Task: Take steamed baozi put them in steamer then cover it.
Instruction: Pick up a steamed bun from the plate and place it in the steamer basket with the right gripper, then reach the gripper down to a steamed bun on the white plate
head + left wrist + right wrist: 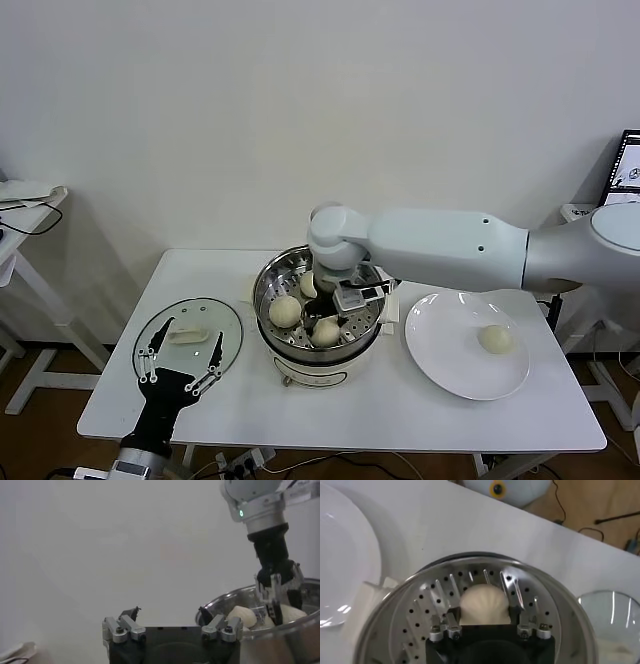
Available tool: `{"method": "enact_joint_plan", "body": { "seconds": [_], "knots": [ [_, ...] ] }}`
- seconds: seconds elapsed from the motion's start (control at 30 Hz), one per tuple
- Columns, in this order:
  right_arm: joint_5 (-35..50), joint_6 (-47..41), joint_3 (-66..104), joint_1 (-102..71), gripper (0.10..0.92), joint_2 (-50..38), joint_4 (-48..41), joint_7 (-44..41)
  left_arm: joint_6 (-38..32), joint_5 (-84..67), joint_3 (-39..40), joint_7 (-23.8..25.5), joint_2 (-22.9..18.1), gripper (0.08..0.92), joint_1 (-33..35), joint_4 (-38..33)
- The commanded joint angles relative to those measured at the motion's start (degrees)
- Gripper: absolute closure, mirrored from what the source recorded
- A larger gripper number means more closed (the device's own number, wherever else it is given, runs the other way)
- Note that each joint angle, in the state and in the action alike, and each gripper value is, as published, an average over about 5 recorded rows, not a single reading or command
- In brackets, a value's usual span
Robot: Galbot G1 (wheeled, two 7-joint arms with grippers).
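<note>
Steamed baozi (pixel 285 311): three in steamer (pixel 268 276), one between right gripper (pixel 330 283) jaws there, grip uncertain; one on plate (pixel 440 365); cover (pixel 187 336) off; left gripper (pixel 180 358) spread wide

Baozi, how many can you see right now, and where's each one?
4. Three baozi sit in the steamer: one at its left, one at the front, one at the back partly behind the right hand. One remains on the plate. More may be hidden.
</note>
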Motion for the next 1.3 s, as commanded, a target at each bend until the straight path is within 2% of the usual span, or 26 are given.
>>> {"method": "enact_joint_plan", "body": {
  "seconds": [0.03,0.33,0.43,0.57,0.7,0.77,0.87,1.0,1.3],
  "knots": [
    [-1.6,0.8,0.1,-1.6,0.368,1.0,-0.4,0.2,-0.1,-0.1,-0.1,0.0,0.0,0.177,0.0,0.2],
    [-0.5,0.3,2.3,-0.4,0.211,-1.3,-0.3,0.6,-0.3,-0.1,-0.3,0.0,-0.1,0.177,0.0,0.4],
    [1.6,0.0,4.7,1.3,0.204,-4.7,-0.7,-0.1,-0.3,0.0,-0.3,0.0,-0.1,0.177,0.0,0.4],
    [9.3,-2.8,8.1,3.9,0.203,-11.1,-3.0,-2.5,-0.3,0.0,-0.3,0.0,0.1,0.177,0.0,0.5],
    [22.7,-13.5,7.9,7.0,0.203,-18.9,-7.0,-5.3,-0.2,0.0,-0.1,0.0,0.3,0.177,-0.3,0.7],
    [30.8,-23.9,5.0,8.9,0.203,-23.3,-9.5,-6.6,-0.2,0.0,0.0,0.0,0.4,0.177,-0.5,0.8],
    [37.9,-37.6,2.5,9.0,0.203,-28.7,-15.1,-8.8,-0.2,0.0,0.4,0.0,0.4,0.177,-0.6,0.9],
    [38.7,-43.1,2.7,5.0,0.203,-32.0,-23.4,-10.4,-0.2,0.2,0.7,0.0,0.4,0.177,-0.4,0.8],
    [32.4,-43.1,9.7,-10.6,0.203,-33.0,-34.2,-9.5,-0.1,0.3,0.3,0.0,0.1,0.177,0.4,0.5]
  ]
}}
